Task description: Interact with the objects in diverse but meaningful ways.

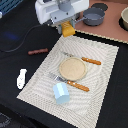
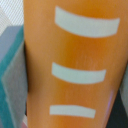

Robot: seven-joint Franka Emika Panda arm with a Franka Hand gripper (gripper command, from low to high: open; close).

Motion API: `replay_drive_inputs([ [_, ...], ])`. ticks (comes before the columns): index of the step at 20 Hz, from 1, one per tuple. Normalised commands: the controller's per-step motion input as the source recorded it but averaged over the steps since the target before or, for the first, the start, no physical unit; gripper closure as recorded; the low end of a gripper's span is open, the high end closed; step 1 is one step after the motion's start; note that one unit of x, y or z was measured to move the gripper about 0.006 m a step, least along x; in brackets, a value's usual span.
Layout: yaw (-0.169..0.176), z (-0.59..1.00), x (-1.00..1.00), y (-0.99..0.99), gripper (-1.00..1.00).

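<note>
Arm over the far edge of the placemat (image 1: 102,60), gripper (image 1: 67,31) well above the table, the ridged orange-yellow block (image 1: 68,30) hanging beneath it. The wrist view is filled almost wholly by that block (image 2: 75,65), orange with pale raised bars, so the jaws look closed on it, with the fingers visible on both sides of it. Judged step: carrying the block, either lifting clear or about to set it down. To do it well, keep the block upright and come straight down onto bare mat; I cannot tell whether its lower end touches the mat or hangs above. Open room: the far strip of the mat beside the block, toward the exterior view's right, is bare and seems the safest landing. Nearer on the mat sit the tan plate (image 1: 73,68), flanked by two pieces of orange-handled cutlery (image 1: 91,61), then the light blue faceted cup (image 1: 61,93) close to the mat's near edge. Off the mat on dark table, to the exterior view's left: the thin dark-brown stick (image 1: 38,51) and, nearer, the small white bone-shaped piece (image 1: 21,78), both well apart from the arm. Behind the gripper a grey pot (image 1: 93,17) stands near; any swing that way risks a knock.
</note>
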Motion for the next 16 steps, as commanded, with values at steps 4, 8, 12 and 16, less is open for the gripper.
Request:
replay_drive_inputs([
  [4, -0.028, 0.00, 0.92, 0.10, 1.00],
  [8, -0.021, 0.00, 0.92, 0.22, 1.00],
  [12, -0.011, -0.03, 0.87, 0.34, 1.00],
  [16, -0.019, -0.09, 0.78, 0.41, 1.00],
])
